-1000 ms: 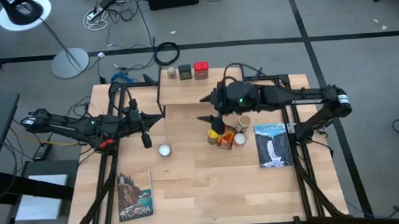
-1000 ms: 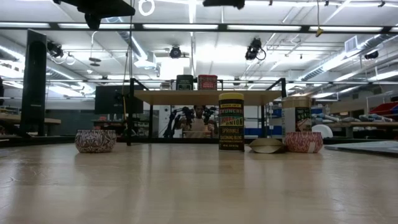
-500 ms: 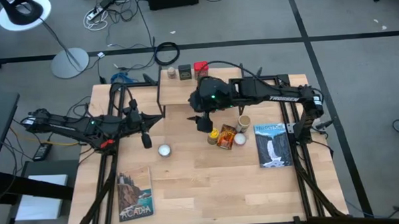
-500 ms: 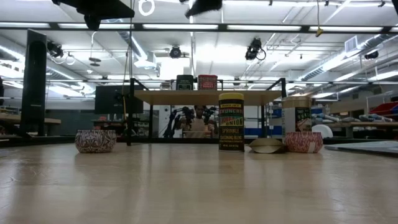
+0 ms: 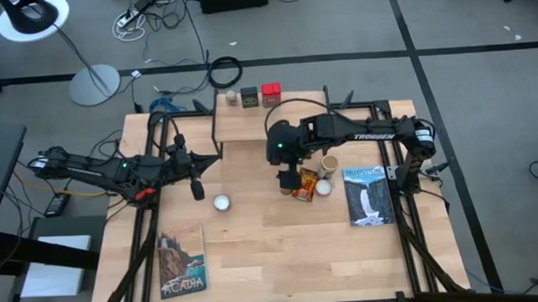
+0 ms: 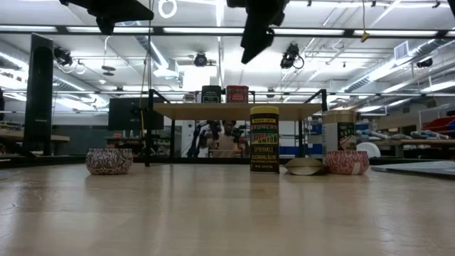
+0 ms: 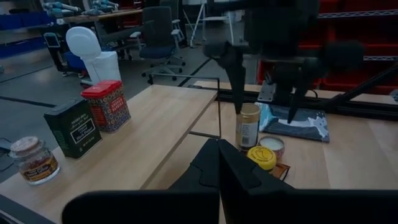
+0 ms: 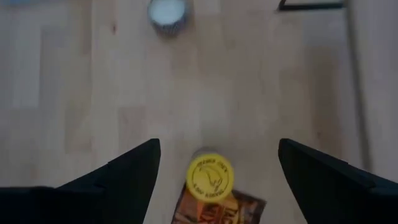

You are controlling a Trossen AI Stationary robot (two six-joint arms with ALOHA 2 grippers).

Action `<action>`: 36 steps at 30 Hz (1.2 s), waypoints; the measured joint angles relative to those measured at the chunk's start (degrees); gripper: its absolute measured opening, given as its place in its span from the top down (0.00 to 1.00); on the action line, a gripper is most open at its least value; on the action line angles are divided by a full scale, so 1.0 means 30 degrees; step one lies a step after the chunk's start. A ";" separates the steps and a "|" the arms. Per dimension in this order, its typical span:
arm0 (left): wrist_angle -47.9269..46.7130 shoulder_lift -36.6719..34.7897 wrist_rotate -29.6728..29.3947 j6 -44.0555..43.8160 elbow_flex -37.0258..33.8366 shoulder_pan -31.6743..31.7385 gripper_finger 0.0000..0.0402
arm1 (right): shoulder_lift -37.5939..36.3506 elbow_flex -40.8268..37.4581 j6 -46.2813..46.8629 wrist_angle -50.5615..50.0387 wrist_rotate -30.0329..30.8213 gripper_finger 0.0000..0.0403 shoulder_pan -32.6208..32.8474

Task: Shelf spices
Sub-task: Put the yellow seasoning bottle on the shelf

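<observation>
A yellow-lidded spice jar [image 8: 209, 176] stands on the table against an orange packet [image 8: 219, 209], with a tan jar [image 7: 249, 126] beside them. My right gripper [image 8: 217, 144] hangs open above the yellow lid, pointing steeply down, a finger on either side, touching nothing. In the low view it [image 6: 256, 35] is well above the jar [image 6: 264, 139]. The shelf [image 5: 250, 126] carries a red tin [image 5: 271, 94], a dark tin [image 5: 249, 97] and a small jar [image 5: 231, 98] along its far edge. My left gripper [image 5: 197, 188] waits shut at the table's left.
Two small white-topped round cups [image 5: 221, 203] [image 5: 322, 189] sit on the table, one left of the jars, one by the packet. Flat picture books lie at the right [image 5: 369, 195] and near left [image 5: 183, 262]. Black frame rails run along both table sides.
My right gripper has come down from over the shelf's near edge toward the jars, tipping from nearly level to pointing steeply down. It has shifted slightly toward the table's near edge and now hangs over the yellow-lidded jar, still open. The spices have not moved.
</observation>
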 joint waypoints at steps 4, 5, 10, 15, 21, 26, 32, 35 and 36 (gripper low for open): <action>-0.0011 0.0000 0.0000 -0.0007 0.0000 0.0004 1.00 | -0.0007 -0.0925 -0.0255 -0.0411 -0.0639 0.19 -0.0196; -0.0005 0.0000 0.0000 -0.0007 0.0000 0.0005 1.00 | -0.0007 -0.1145 -0.0329 -0.0443 -0.0825 0.19 -0.0235; -0.0005 0.0000 0.0000 -0.0066 0.0000 0.0005 1.00 | -0.0007 -0.2187 -0.0374 -0.0433 -0.1009 0.19 -0.0479; -0.0020 0.0000 0.0001 -0.0080 0.0000 -0.0001 1.00 | -0.0007 -0.3141 -0.0523 0.0121 -0.1129 0.19 -0.0655; -0.0034 0.0000 0.0006 -0.0080 0.0000 0.0005 1.00 | -0.0007 -0.4362 -0.0464 0.1316 -0.1424 0.19 -0.0699; -0.0042 0.0000 0.0000 -0.0080 0.0000 0.0005 1.00 | -0.0007 -0.5048 -0.0202 0.2053 -0.1424 0.19 -0.0721; -0.0071 0.0000 0.0000 -0.0080 0.0000 0.0005 1.00 | -0.0007 -0.5954 0.0121 0.3120 -0.1409 0.19 -0.0721; -0.0064 0.0000 0.0000 -0.0080 0.0000 0.0000 1.00 | -0.0007 -0.6480 0.0159 0.3407 -0.1340 0.19 -0.0721; -0.0066 0.0000 0.0005 -0.0080 0.0000 0.0005 1.00 | -0.0007 -0.6595 0.0167 0.3537 -0.1311 0.19 -0.0721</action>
